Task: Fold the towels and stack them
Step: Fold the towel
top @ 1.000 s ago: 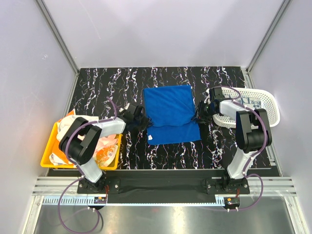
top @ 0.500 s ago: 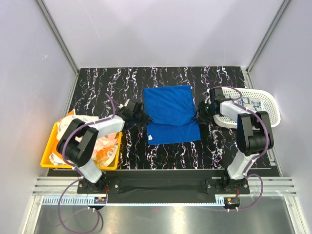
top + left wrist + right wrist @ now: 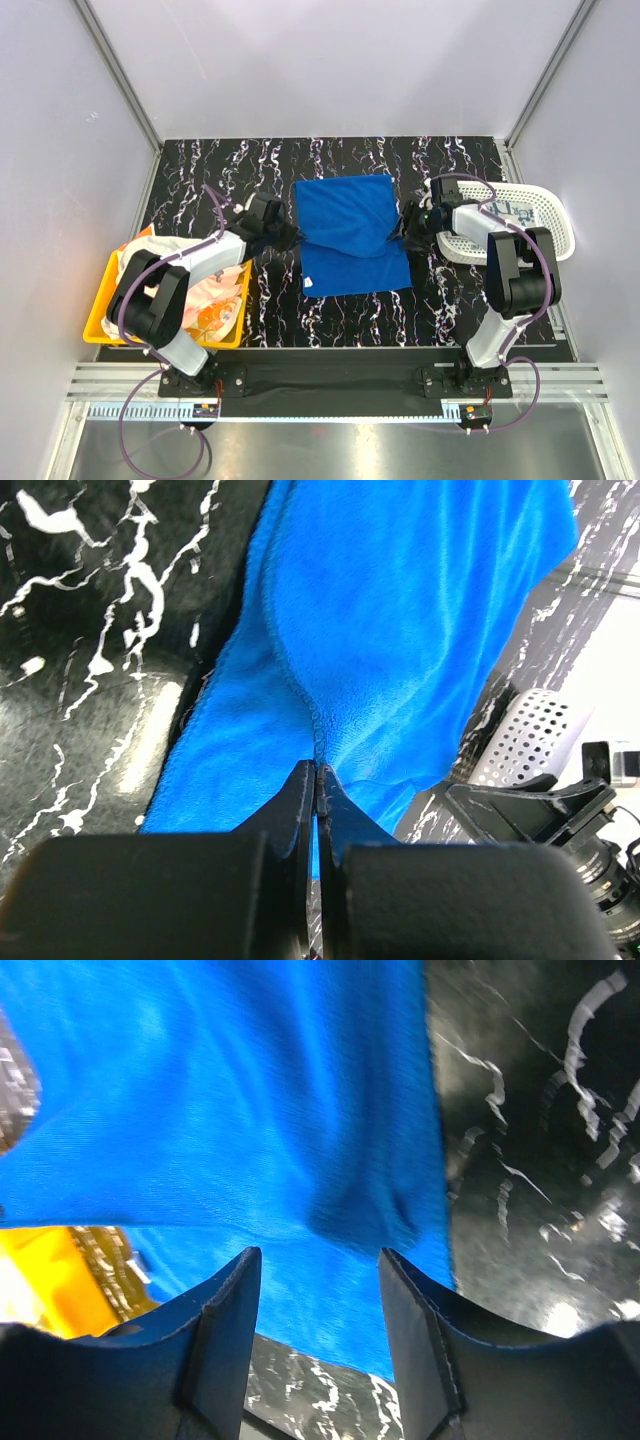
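**Blue towel pinched at one side, let go at the other**

At the far left, a yellow plastic bin [image 3: 98,318] sat at the near-left edge of the black, white-veined counter [image 3: 200,170]. A crumpled off-white towel [image 3: 140,258] and an orange-and-white patterned towel [image 3: 215,305] were heaped inside it.

Just right of the bin, the left tool [image 3: 287,238] reached to the left edge of the royal blue towel [image 3: 345,215]. In the left wrist view its two fingers were clenched tight together, with the towel's stitched hem nipped between the tips.

The towel lay in the middle of the counter, its far part draped over the near part. A small white label [image 3: 310,282] showed at the near-left corner.

At the towel's right edge was the right tool [image 3: 407,226]. Its wrist view showed the fingers [image 3: 225,1310] standing well apart, released. A bunched bit of blue cloth sat just past the tips and nothing was gripped between them.

Farthest right, a white perforated basket [image 3: 545,232] rested at the counter's right edge. It held what looked like a white towel with blue pattern [image 3: 512,210], though little of it could be made out.
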Robot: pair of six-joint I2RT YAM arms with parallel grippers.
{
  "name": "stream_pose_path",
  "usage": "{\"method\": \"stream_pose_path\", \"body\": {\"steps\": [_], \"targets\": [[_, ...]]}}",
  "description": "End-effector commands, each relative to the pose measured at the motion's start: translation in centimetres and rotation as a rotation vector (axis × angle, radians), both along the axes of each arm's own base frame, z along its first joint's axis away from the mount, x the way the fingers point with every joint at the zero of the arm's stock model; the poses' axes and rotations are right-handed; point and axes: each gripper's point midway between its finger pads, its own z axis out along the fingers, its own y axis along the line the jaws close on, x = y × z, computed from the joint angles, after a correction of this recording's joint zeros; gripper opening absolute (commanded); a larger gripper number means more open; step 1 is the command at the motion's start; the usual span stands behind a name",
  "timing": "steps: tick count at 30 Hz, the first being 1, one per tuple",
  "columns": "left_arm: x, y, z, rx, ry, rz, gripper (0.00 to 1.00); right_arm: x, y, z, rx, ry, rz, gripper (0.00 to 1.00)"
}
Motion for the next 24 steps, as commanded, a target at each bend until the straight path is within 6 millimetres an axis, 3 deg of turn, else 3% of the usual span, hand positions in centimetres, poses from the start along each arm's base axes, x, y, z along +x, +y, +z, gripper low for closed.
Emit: {"method": "stream_pose_path", "body": {"steps": [1, 9, 12, 13, 18, 24], "targets": [[1.5, -0.6, 3.3, -0.026, -0.088, -0.020, 0.00, 3.3, 1.0, 3.4, 0.070, -0.117, 0.014, 0.57], [2.0, -0.5, 3.6, -0.038, -0.093, -0.021, 0.00, 3.9, 1.1, 3.8, 0.073, -0.098, 0.026, 0.58], [2.2, -0.4, 3.8, -0.041, -0.096, -0.018, 0.00, 4.2, 0.9, 4.0, 0.058, -0.096, 0.025, 0.53], [2.3, -0.4, 3.8, -0.042, -0.096, -0.018, 0.00, 4.0, 0.7, 3.9, 0.045, -0.087, 0.019, 0.47], [3.1, -0.1, 3.9, -0.043, -0.095, -0.010, 0.00, 3.1, -1.0, 4.0, -0.043, -0.086, -0.031, 0.41], [3.6, 0.0, 3.7, -0.052, -0.092, -0.007, 0.00, 1.8, -1.4, 3.9, -0.075, -0.085, -0.046, 0.36]]}}
